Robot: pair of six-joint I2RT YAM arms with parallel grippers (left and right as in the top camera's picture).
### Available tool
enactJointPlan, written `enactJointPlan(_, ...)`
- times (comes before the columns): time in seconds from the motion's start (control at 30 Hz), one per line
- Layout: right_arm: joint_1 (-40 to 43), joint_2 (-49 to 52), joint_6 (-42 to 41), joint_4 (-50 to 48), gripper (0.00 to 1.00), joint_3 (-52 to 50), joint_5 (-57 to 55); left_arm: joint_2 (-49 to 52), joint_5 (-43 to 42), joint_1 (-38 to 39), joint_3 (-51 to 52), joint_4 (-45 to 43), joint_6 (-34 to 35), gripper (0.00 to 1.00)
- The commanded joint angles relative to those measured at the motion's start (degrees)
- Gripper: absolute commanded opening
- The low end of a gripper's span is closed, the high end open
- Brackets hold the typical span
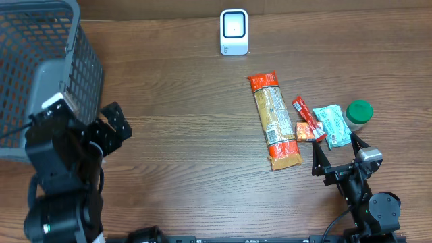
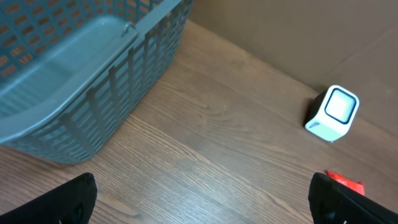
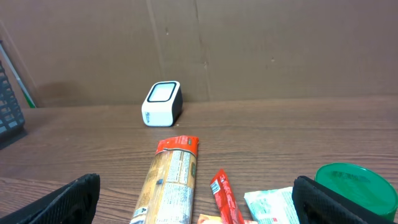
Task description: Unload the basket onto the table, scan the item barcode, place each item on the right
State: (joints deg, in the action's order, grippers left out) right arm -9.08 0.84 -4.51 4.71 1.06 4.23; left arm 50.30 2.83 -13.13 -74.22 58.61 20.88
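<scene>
table: brown wood with long lines in it
basket: grey, full of holes, stands at the far left corner
scanner: small white box at the far edge, well apart from the packs
long pack: tan with orange ends, lies flat right of the middle
red stick pack: thin, just right of the long pack
orange packet: small, between the long pack and the blue-green packet
blue-green packet: flat, beside the jar
jar: green lid, farthest right

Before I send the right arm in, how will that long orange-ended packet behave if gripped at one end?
The long packet probably stays fairly stiff: its sides run straight, like a firm block inside. Its crimped ends look thin, so an end grip may slip or sag. It lies flat, so rolling seems unlikely.
</scene>
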Motion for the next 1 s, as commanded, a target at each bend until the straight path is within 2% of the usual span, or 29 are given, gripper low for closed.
enactJointPlan(0.0,0.22,-0.68,-0.13,-0.28,1.0,-0.59,0.17,-0.74,0.35,0.02,-0.15,0.33,0.35,1.0)
enactJointPlan(0.17,0.22,-0.68,-0.13,-0.28,1.0,-0.59,0.15,-3.13,0.37,0.46,0.0,0.35,0.35,1.0)
enactJointPlan(0.5,0.22,-0.68,-0.13,-0.28,1.0,-0.61,0.17,-12.46,0.46,6.19,2.91,0.31,0.35,1.0)
enactJointPlan(0.87,0.22,-0.68,-0.13,-0.28,1.0,-0.59,0.17,-27.34,2.25,6.16,18.16,-1.68,0.35,1.0)
enactJointPlan(0.97,0.22,-0.68,-0.13,-0.28,1.0,-0.61,0.17,-31.87,2.29,6.16,23.06,-4.33,2.51,1.0)
